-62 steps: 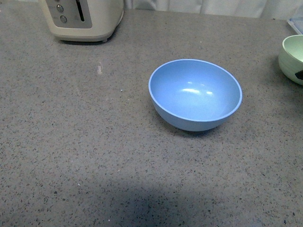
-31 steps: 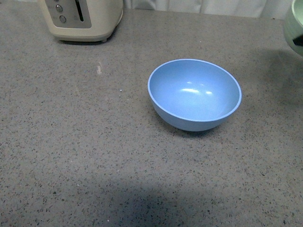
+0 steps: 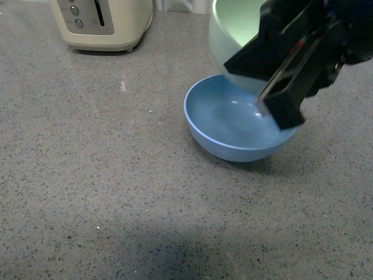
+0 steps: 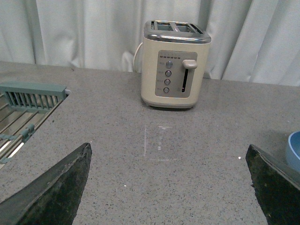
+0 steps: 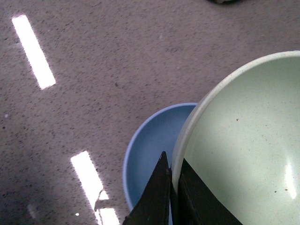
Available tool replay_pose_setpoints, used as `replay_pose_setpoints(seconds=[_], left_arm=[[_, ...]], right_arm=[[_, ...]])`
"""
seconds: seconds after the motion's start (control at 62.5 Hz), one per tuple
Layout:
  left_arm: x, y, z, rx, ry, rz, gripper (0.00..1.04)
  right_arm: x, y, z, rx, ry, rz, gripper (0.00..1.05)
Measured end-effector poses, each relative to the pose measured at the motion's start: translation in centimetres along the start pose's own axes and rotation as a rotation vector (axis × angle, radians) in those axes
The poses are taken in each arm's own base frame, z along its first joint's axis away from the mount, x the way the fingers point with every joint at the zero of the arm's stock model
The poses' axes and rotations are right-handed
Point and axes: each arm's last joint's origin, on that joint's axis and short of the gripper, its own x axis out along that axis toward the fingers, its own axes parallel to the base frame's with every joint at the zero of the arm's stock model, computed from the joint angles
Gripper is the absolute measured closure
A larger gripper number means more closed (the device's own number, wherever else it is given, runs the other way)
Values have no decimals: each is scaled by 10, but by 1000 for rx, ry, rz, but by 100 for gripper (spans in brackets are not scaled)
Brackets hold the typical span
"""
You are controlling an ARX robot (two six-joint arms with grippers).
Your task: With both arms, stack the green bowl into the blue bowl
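Moved since half a second ago: right gripper, now in from the right edge and angled down-left, fingers pinched on the rim of the green bowl, one inside and one outside. Green bowl: tilted, carried just above the blue bowl, which sits on the grey countertop. Left gripper: fingers spread wide, empty, facing the toaster.

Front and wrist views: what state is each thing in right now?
Green bowl: lifted, tilted, held over the blue bowl.
Blue bowl: upright on the counter, empty.
Right hand: shut on the green bowl's rim.
Left hand: open, holding nothing.
Toaster: upright, lever up.
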Motion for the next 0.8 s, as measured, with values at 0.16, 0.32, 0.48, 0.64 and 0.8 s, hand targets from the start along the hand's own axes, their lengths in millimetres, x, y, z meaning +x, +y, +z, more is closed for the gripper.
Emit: replay_pose_setpoints(seconds=[0.16, 0.32, 0.48, 0.64, 0.8], left_arm=[[0, 0, 0, 0, 0, 0, 6], [0, 0, 0, 0, 0, 0, 6], [0, 0, 0, 0, 0, 0, 6], [0, 0, 0, 0, 0, 0, 6], [0, 0, 0, 0, 0, 0, 6]], right_arm=[[5, 12, -8, -5, 39, 27, 103], [8, 14, -10, -17, 48, 21, 100], [5, 8, -5, -6, -10, -38, 77], [-30, -24, -2, 111, -142, -390, 45], [-92, -33, -48, 356, -193, -739, 13]])
